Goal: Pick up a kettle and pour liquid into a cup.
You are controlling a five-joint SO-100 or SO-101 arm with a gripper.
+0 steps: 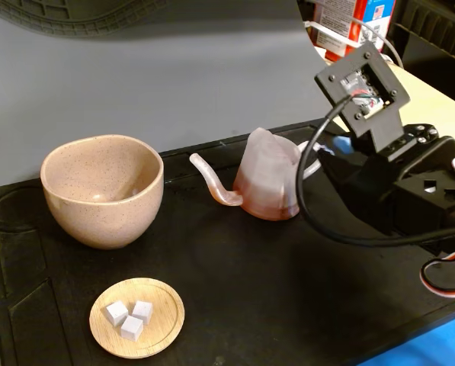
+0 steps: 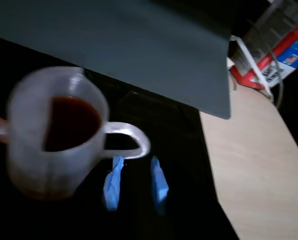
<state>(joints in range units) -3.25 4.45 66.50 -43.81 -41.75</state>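
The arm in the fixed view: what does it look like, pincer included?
Matte black blocky arm with a square black bolted camera bracket on top, a thick black cable looping beneath, and red-white wires at the right edge. The pincer has blue-covered tips.

In the fixed view, the cup (image 1: 103, 189) sits left on the mat (image 1: 288, 305), the kettle (image 1: 267, 185) right of it, spout toward the cup. The dish (image 1: 137, 317) lies in front, cubes (image 1: 129, 317) on it. The gripper (image 1: 328, 155) sits right of the kettle.

Hobby workbench: black ridged work mat (image 1: 235, 305), pale wooden desk (image 2: 253, 170), printed carton (image 2: 283, 55) behind.
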